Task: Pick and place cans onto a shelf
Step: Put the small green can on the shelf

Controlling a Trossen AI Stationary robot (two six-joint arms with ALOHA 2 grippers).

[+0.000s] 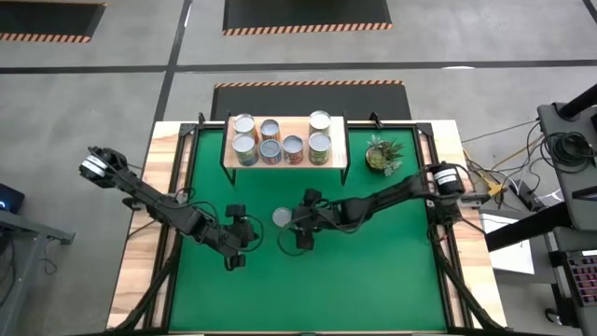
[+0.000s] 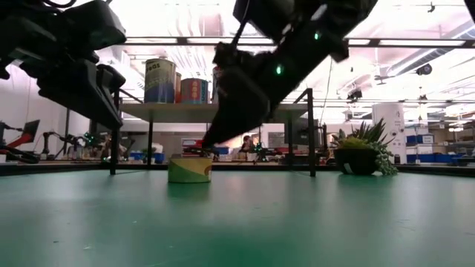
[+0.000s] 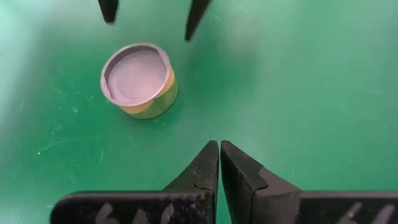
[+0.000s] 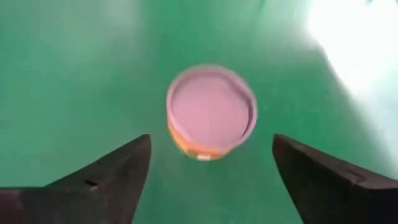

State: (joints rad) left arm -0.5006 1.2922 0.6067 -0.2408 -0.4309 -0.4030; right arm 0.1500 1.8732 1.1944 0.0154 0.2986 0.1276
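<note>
Right up close, my right gripper (image 4: 211, 171) has its two fingers spread wide, and a small can (image 4: 211, 117) with a shiny top and a yellow label sits on the table (image 1: 373, 271) ahead of them. Nothing is held. From above, that can (image 1: 281, 217) stands alone on the green top, just beside my right gripper (image 1: 300, 233) and between my two arms. My left gripper (image 3: 219, 165) has its fingers pressed together with nothing in them, and it waits near the can on the other side. At the far edge of the table stands the shelf (image 1: 340, 149). I can see seven cans (image 1: 269, 142) on it. A little potted plant (image 1: 382, 155) sits just to the right of the shelf.
</note>
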